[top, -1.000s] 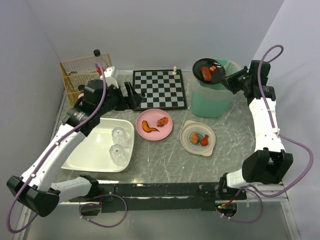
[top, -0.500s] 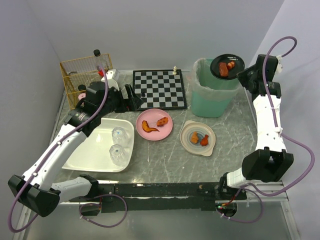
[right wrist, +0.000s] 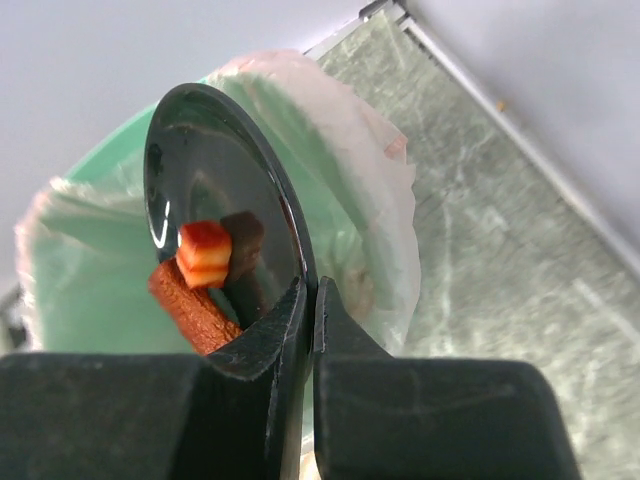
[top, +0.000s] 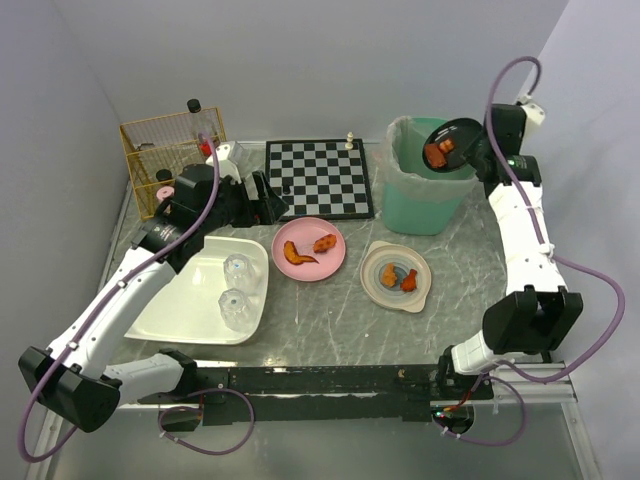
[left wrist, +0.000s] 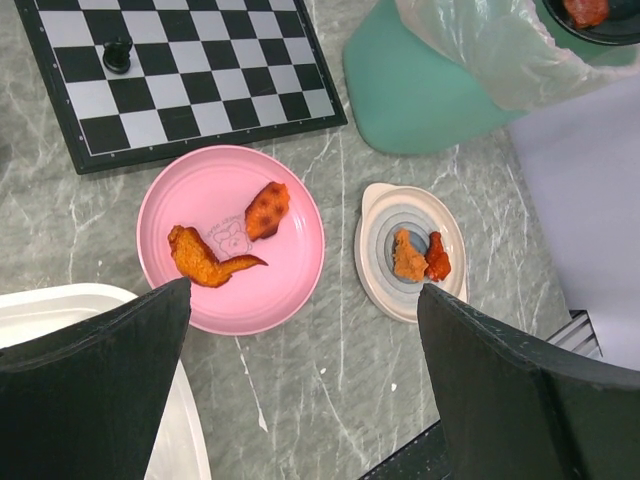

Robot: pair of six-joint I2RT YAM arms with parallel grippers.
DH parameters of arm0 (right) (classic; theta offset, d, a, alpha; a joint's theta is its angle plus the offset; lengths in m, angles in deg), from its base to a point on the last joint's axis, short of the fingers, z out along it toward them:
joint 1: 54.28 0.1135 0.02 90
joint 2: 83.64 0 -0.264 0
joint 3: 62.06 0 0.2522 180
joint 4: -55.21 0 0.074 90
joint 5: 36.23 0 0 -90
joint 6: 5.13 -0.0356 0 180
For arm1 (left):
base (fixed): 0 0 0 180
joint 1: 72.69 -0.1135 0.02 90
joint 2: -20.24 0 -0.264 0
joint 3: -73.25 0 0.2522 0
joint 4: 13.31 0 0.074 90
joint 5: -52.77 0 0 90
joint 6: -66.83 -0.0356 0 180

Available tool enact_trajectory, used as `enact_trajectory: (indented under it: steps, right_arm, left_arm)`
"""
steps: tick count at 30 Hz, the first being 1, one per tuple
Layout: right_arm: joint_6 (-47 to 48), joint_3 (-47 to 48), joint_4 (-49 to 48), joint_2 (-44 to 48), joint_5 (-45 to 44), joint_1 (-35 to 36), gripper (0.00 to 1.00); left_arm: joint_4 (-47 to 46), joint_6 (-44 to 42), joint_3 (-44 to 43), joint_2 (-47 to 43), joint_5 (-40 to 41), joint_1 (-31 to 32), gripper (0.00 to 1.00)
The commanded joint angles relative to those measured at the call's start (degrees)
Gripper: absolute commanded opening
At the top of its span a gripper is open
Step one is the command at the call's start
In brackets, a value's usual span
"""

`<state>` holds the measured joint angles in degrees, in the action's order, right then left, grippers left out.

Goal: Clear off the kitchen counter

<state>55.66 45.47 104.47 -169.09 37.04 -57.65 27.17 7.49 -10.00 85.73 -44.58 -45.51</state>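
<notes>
Your right claw [right wrist: 308, 300] is clenched on the rim of the black plate [right wrist: 200, 150], which looks stiff and slick, tipped over the green bin [top: 425, 200] at 2 o'clock on the tabletop [top: 330, 300], so keep that edge pinch firm; your left claw [left wrist: 305, 290] hangs spread open.

Left wrist view cuts my chessboard [left wrist: 190, 80] at its far edge, black plate [left wrist: 620, 27] clipped at the far right corner, white tub [left wrist: 50, 308] mostly behind a finger [left wrist: 90, 370] of my left end effector [left wrist: 305, 290], far chess piece [top: 350, 138] too small for me to name
</notes>
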Motion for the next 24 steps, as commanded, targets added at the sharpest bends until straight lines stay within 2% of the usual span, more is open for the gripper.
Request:
enact_trajectory:
  steps: [1,7,11,14,20,24]
  right_arm:
    - [10.6,4.1,-6.2,-1.1,-10.4,5.0,0.0]
    - [26.5,1.4,-16.0,-2.1,-25.6,12.9,0.0]
    - [38.5,-2.2,-26.4,-1.8,-32.5,17.3,0.0]
    - [44.1,-3.3,-32.0,-2.3,-36.5,18.8,0.0]
    - [47.1,-3.4,-34.5,-2.8,-39.3,19.3,0.0]
    - [43.6,-2.1,-31.1,-1.1,-39.3,19.3,0.0]
  left_arm:
    - [-2.7,-0.3,0.1,0.1,-1.2,-0.3,0.99]
    - [-2.8,-0.3,0.1,0.3,-1.0,-0.4,0.99]
    - [-2.8,-0.2,0.3,0.6,-1.1,-0.3,0.99]
    - [-2.9,-0.1,0.4,0.6,-1.3,-0.4,0.99]
    - [-3.1,0.2,0.5,0.6,-1.4,-0.4,0.99]
    - [-4.0,0.8,0.7,0.3,-1.5,-0.4,0.99]
